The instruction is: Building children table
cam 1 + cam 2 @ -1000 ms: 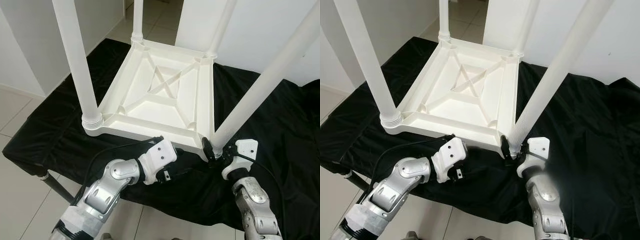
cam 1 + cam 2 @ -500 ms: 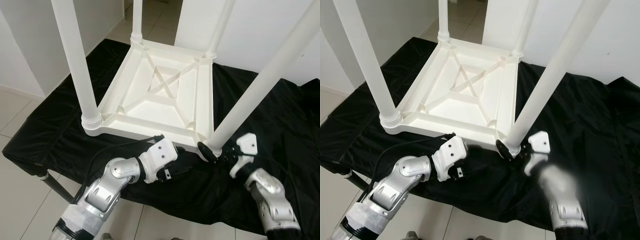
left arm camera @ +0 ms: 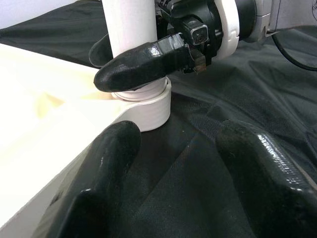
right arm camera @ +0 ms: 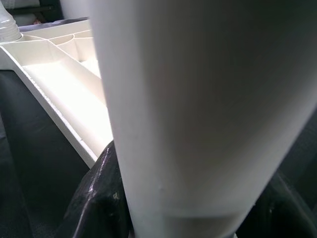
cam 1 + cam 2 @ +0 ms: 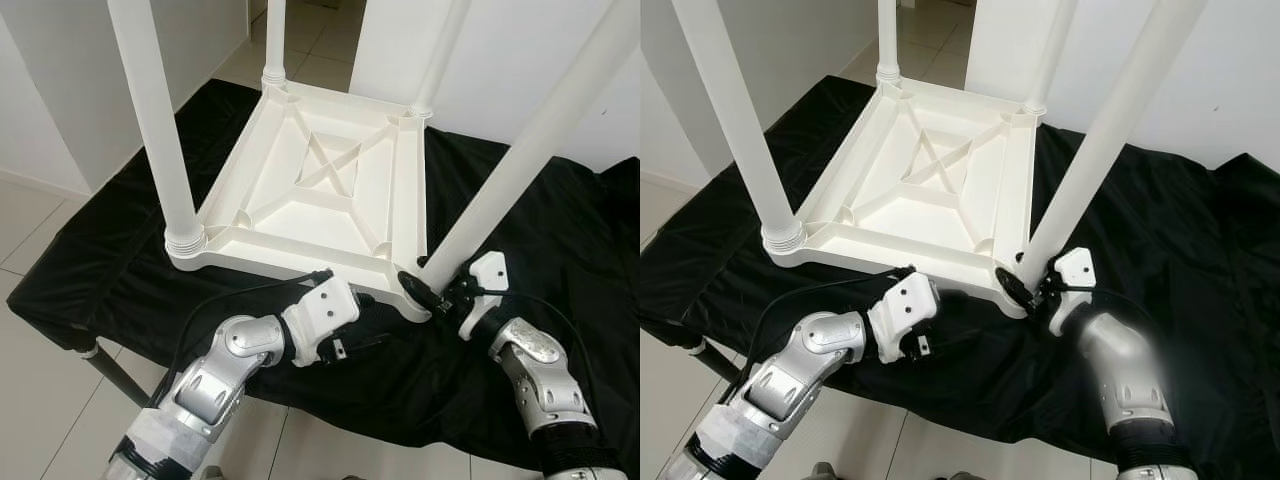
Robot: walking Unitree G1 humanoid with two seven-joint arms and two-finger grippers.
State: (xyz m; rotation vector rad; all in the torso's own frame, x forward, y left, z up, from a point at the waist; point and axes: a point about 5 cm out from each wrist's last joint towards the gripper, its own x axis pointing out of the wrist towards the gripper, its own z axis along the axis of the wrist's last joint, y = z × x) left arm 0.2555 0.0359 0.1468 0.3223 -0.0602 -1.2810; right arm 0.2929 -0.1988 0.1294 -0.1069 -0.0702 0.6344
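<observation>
A white plastic children's table lies upside down on a black cloth, its legs pointing up. My right gripper is shut on the near right leg just above its threaded socket; one black finger wraps the leg's front. In the right wrist view the leg sits tight between the fingers. My left gripper stands open low over the cloth beside the table's near rim, its fingertips aimed at that same corner, holding nothing.
The black cloth covers a low stand with a metal leg at the near left. Three other white legs rise at the remaining corners. White walls stand close behind, and tiled floor lies in front.
My right forearm has swung out to the right while its gripper stayed clamped on the leg's base, turning about it. The left arm has hardly moved.
</observation>
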